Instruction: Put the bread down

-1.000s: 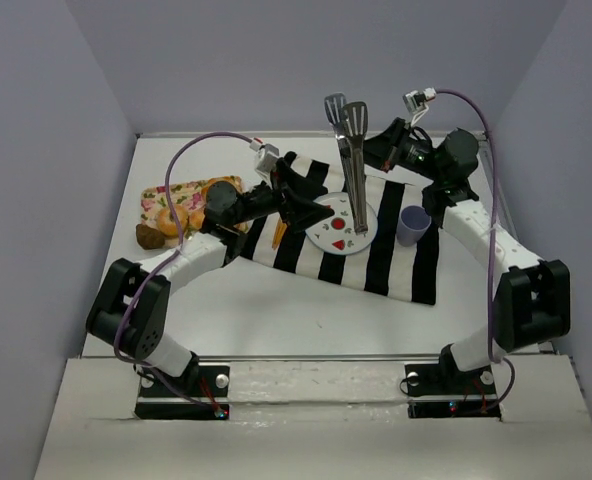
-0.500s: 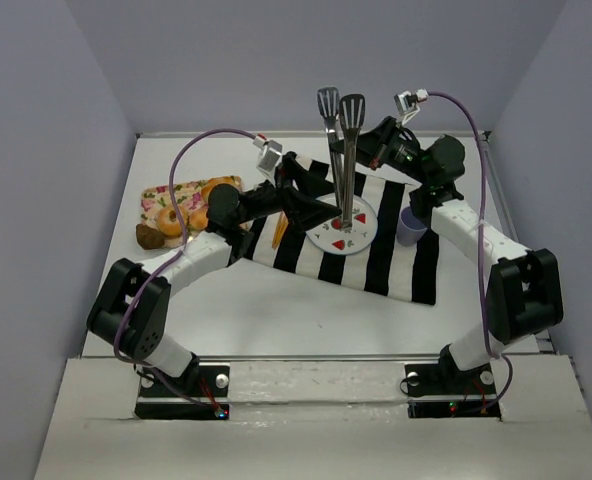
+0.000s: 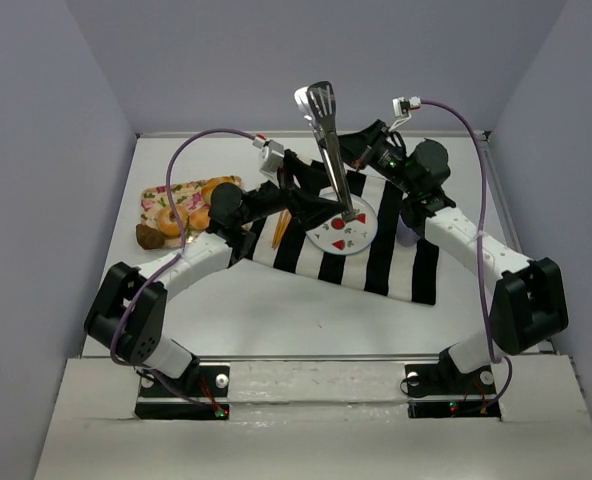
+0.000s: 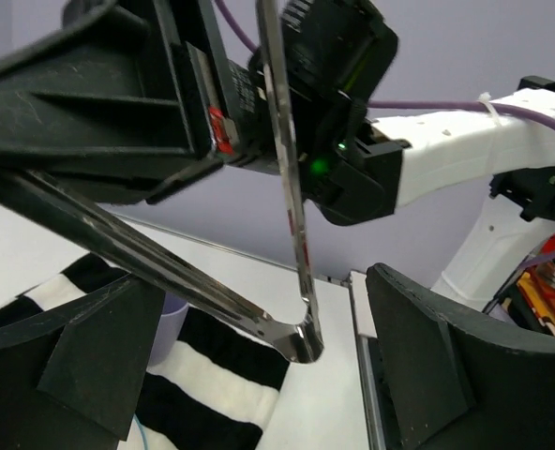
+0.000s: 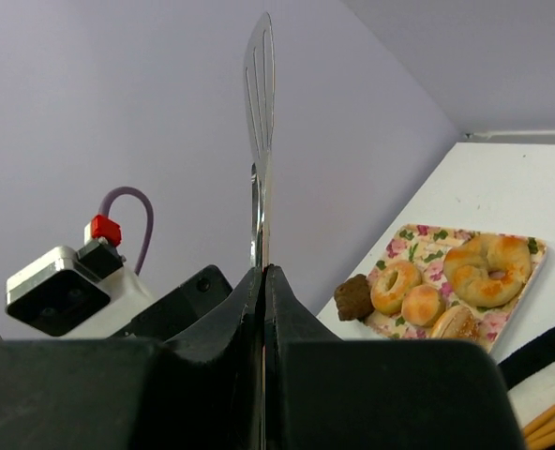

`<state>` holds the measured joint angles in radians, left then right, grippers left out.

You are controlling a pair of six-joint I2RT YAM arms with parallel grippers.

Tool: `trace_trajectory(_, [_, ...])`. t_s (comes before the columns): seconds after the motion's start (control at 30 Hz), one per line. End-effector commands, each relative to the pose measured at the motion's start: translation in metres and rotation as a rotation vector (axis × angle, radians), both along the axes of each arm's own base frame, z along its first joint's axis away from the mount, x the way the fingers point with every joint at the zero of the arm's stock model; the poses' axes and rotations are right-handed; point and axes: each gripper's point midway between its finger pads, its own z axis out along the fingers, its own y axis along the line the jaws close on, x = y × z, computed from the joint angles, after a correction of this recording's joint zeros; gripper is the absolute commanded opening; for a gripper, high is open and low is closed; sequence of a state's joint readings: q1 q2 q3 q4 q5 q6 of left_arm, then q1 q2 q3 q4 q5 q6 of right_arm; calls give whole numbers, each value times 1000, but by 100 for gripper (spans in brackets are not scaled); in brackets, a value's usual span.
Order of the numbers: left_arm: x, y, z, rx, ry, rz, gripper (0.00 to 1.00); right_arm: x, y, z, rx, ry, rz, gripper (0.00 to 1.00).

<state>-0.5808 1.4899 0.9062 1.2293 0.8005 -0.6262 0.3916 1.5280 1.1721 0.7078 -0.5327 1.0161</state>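
Tongs [image 3: 332, 152] gripped; bread [image 5: 423, 305] on tray [image 5: 414, 233].
My right end effector [image 5: 263, 274] is clamped on the tongs over the plate [image 3: 362, 238]; my left end effector [image 4: 259, 319] gapes wide, empty.

White arm links [image 3: 468, 242], black joints [image 3: 138, 320], purple cables [image 4: 427, 101] (one per arm), black wedge-shaped fingers [image 4: 446, 375], green light [image 4: 317, 167]

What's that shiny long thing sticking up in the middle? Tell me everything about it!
Those are metal tongs, shiny and silvery. Two long thin arms join at a bent end at the bottom and have flat slotted paddle tips at the top. They stand nearly upright, leaning a little. The right tool is shut on them partway up. The joined end hangs between the fingers of the open left tool, which don't seem to touch it.
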Motion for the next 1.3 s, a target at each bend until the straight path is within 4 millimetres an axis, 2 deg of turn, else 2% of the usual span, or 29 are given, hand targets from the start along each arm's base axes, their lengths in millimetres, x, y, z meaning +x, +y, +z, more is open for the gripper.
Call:
trace_trajectory(0.0, [-7, 8, 61, -82, -194, 68, 99, -12, 0, 7, -44, -95, -108, 7])
trace_trajectory(0.17, [-3, 7, 57, -54, -163, 75, 99, -21, 5, 4, -44, -94, -126, 7])
trace_trajectory(0.27, [7, 8, 52, -15, -138, 130, 99, -23, 6, 0, -57, -100, -122, 7])
trace_trajectory(0.3, [13, 10, 51, -15, -126, 161, 99, -26, 5, 5, -40, -122, -119, 7])
trace_trajectory(0.33, [12, 12, 51, -15, -134, 171, 99, -26, 4, 0, -35, -112, -121, 7])
trace_trajectory(0.47, [12, 16, 53, -18, -153, 192, 99, -34, -2, 10, 42, -133, -125, 7])
trace_trajectory(0.57, [9, 15, 51, -13, -161, 176, 99, -35, -5, 19, 81, -153, -129, 7])
trace_trajectory(0.67, [11, 12, 46, 1, -159, 146, 99, -44, -6, 33, 160, -200, -111, 7])
trace_trajectory(0.73, [3, 9, 44, 25, -190, 77, 99, -49, -6, 38, 178, -235, -97, 7])
trace_trajectory(1.1, [5, 7, 28, 58, -183, -77, 99, -55, 1, 42, 162, -315, -51, 7])
trace_trajectory(1.27, [9, 5, 27, 49, -179, -108, 87, -56, 2, 39, 164, -331, -49, 7])
